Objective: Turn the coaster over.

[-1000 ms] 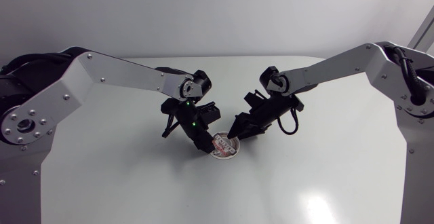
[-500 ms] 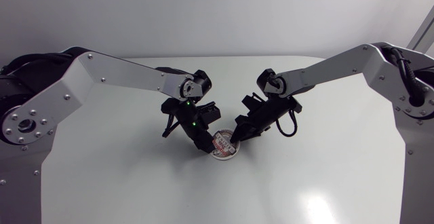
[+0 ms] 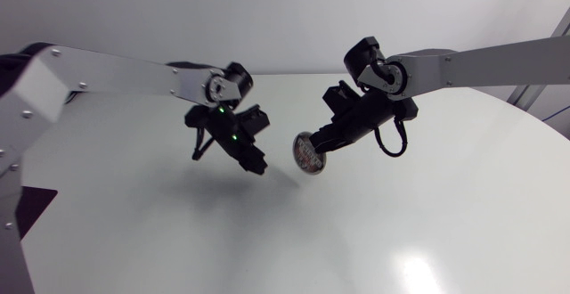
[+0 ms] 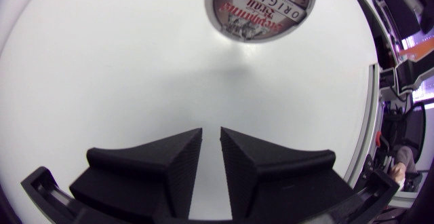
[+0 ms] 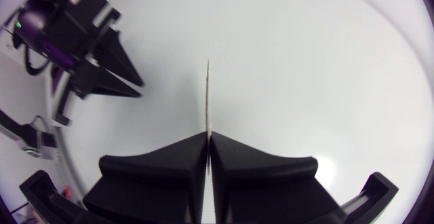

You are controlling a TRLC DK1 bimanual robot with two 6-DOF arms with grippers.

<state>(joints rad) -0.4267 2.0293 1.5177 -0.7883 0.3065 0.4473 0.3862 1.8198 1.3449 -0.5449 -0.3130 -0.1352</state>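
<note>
The coaster [image 3: 308, 151] is a thin round disc with a printed face, held on edge above the white table [image 3: 419, 223]. My right gripper [image 3: 317, 142] is shut on its rim. In the right wrist view the coaster [image 5: 207, 98] shows edge-on, sticking out ahead of the pinched right gripper [image 5: 208, 137]. My left gripper [image 3: 256, 164] hangs a short way left of the coaster, not touching it. In the left wrist view the left gripper [image 4: 211, 134] stands slightly open and empty, with the coaster's printed face [image 4: 261, 10] well ahead of it.
Only faint shadows lie on the table under the two grippers. My left arm's black wrist [image 5: 102, 61] is close beside the coaster in the right wrist view.
My right gripper has shut on the coaster and lifted it off the table onto its edge. My left gripper has let go of it and drawn back to the left.
</note>
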